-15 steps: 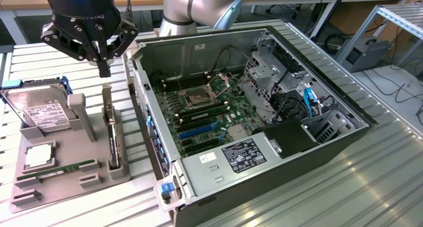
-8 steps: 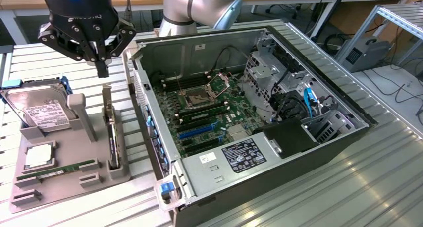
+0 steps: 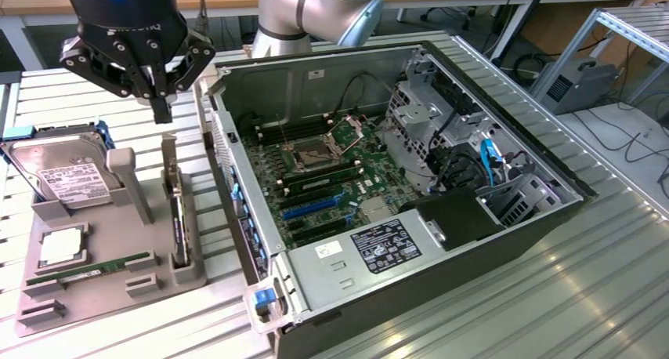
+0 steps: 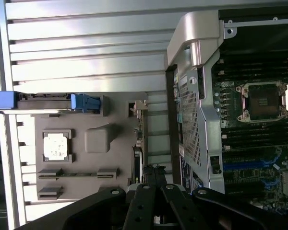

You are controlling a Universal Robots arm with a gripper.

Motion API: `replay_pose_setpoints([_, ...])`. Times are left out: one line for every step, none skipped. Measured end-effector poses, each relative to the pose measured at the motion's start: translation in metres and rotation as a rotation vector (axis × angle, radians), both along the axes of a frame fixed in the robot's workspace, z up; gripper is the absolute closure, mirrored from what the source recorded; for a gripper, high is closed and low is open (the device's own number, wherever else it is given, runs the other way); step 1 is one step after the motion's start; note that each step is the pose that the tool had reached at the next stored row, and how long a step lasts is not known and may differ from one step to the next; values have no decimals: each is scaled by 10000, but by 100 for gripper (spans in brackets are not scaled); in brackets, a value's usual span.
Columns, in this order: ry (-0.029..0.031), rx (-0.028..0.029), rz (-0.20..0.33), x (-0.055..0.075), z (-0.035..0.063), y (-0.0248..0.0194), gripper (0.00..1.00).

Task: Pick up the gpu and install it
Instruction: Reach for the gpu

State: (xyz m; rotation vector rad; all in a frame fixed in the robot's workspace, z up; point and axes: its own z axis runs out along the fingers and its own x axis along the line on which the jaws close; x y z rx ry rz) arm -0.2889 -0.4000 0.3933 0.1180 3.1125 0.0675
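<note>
We see the gripper (image 3: 161, 108), pressed together and empty, above the gpu (image 3: 178, 214), which stands on edge in the grey holder (image 3: 105, 298). We judge it light, stiff and fragile, best pinched on the board's upper edge.

**Exterior view, upper left of the frame.** The black gripper (image 3: 161, 110) hangs pointing straight down. Its two fingers (image 3: 162, 99) are drawn together into one narrow tip, and the linkage bars splay out on either side of the body. A blue light glows on the black wrist housing (image 3: 117, 6) above.

**Exterior view, upper centre of the frame.** The grey and silver arm (image 3: 313, 14) bends at a rounded joint and reaches across towards the wrist.

**Wrist view.** The black linkage bars of the gripper (image 4: 153, 168) converge, and the fingertips are pressed against each other.
</note>
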Motion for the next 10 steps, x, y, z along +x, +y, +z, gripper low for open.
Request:
replay_pose_setpoints([0,0,0,0,0,-4,89])
replay_pose_setpoints([-1,1,1,0,0,-10,89])
replay_pose_setpoints([0,1,0,0,0,-15,89])
replay_pose_setpoints([0,0,0,0,0,-20,89])
replay_pose_setpoints([-1,1,0,0,0,-36,89])
replay_pose_setpoints([0,0,0,0,0,-73,89])
replay_pose_setpoints([-1,1,0,0,0,-109,89])
replay_pose_setpoints([-1,1,0,0,0,-135,89])
replay_pose_setpoints([-1,1,0,0,0,-165,89])
replay_pose_setpoints([-1,0,0,0,0,-199,89])
